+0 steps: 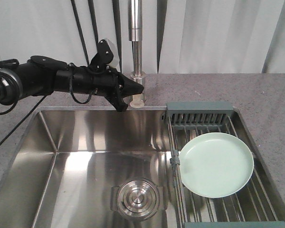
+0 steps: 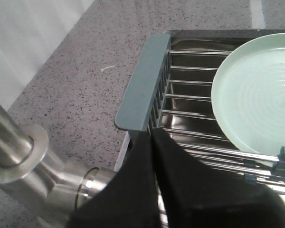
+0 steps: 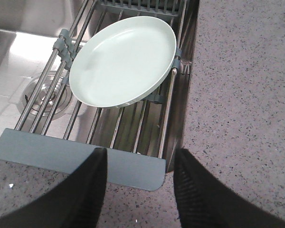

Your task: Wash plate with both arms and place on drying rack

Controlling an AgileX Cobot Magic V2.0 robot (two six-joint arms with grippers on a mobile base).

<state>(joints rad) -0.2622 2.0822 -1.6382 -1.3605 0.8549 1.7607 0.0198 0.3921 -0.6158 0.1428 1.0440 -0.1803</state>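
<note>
- Exterior front view: the plate lies flat on the wires of the drying rack, which spans the right side of the sink. The left gripper hangs at the far rim of the basin, just beside the faucet base, its fingers drawn together to a point with nothing between them. The right arm does not show here. Judged from this, the plate is already on the rack, so the step in hand is the left gripper's work at the faucet.
- Left wrist view: the black fingers meet with no gap, clenched on nothing. The far end bar and the plate lie just past them. The left arm probably needs to draw back from the faucet next, leaving the plate on the rack.
- Right wrist view: the right gripper stands released, both fingers wide apart over the near end bar, aimed at the plate. It likely does best to keep off the near rim, since the plate is glossy and shallow and may slide along the wires if pushed.
</note>
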